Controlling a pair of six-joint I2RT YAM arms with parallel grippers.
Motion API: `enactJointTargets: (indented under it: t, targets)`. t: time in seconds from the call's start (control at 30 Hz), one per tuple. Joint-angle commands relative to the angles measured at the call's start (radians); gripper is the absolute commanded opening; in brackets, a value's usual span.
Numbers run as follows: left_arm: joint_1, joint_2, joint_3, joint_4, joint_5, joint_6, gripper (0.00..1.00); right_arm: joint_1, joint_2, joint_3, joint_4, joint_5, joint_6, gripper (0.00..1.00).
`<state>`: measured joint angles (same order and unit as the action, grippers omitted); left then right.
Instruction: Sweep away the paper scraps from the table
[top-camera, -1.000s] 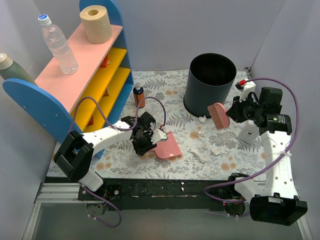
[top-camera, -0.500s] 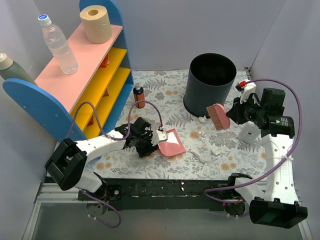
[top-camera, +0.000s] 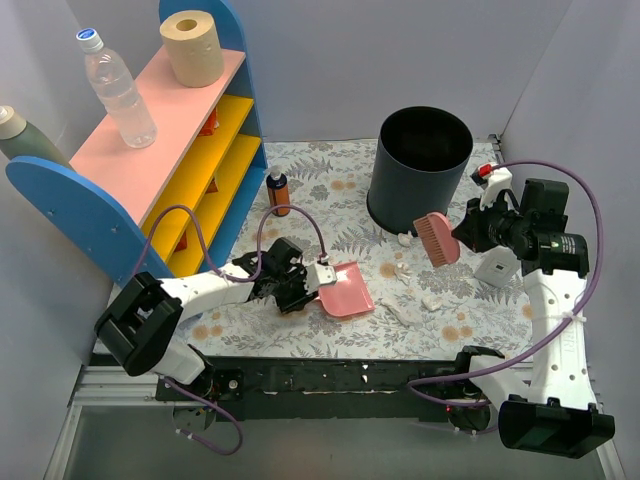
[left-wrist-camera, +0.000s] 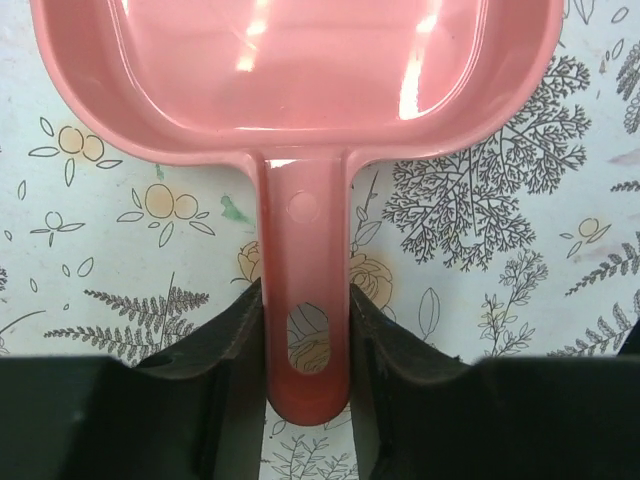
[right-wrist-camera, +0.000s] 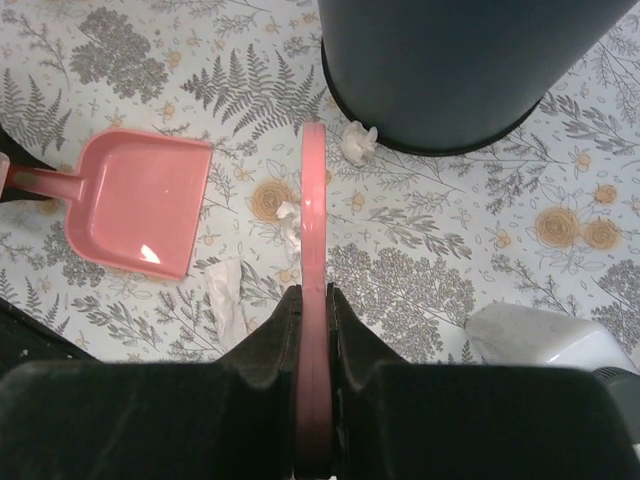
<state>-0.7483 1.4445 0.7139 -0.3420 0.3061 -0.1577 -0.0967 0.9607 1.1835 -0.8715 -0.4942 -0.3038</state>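
- In the left wrist view the pink dustpan (left-wrist-camera: 300, 80) is cut off by the top edge. Its front lip is out of sight, and only the pan floor and the handle show.
- The left gripper (left-wrist-camera: 305, 345) has its fingers (left-wrist-camera: 225, 345) pressed against both sides of that handle, clamped on it. Its dark body hides the bottom of the frame.
- The right wrist view shows the pink brush (right-wrist-camera: 313, 250) edge-on, as a thin vertical strip. Its bristles cannot be made out there. The right gripper (right-wrist-camera: 313, 335) is closed tight on the lower end of the strip.
- Only the top view shows the brush's broad face, at centre right, just beside the dark bin (top-camera: 420, 170). How high it hangs above the table (top-camera: 340, 175) cannot be told.
- The paper scraps (right-wrist-camera: 290, 225) lie on the table, shown in the middle of the right wrist view between dustpan and brush. One more sits at the foot of the bin. In the top view they are tiny white bits right of centre, hard to count.
- A white object (right-wrist-camera: 540, 340) at the lower right of the right wrist view is partly hidden by the gripper. What it is cannot be told.
- The shelf (top-camera: 150, 130) at upper left appears in the top view alone.
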Motion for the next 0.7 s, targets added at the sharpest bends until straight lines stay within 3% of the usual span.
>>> enactJointTargets:
  t: [0.0,0.23,0.5,0.67]
  targets:
    - [0.009,-0.001,0.056,-0.012,0.022,0.026,0.21,0.002,0.016,0.085,-0.053,0.069,-0.053,0.01]
    - [0.007,-0.078,0.171,-0.303,0.031,0.141,0.0,0.002,-0.002,0.096,-0.188,0.319,-0.144,0.01]
    - [0.007,-0.059,0.232,-0.535,-0.033,0.277,0.0,0.002,-0.014,-0.045,-0.213,0.349,-0.124,0.01]
    - [-0.006,0.008,0.28,-0.534,-0.051,0.251,0.0,0.018,0.012,-0.159,-0.141,0.368,-0.094,0.01]
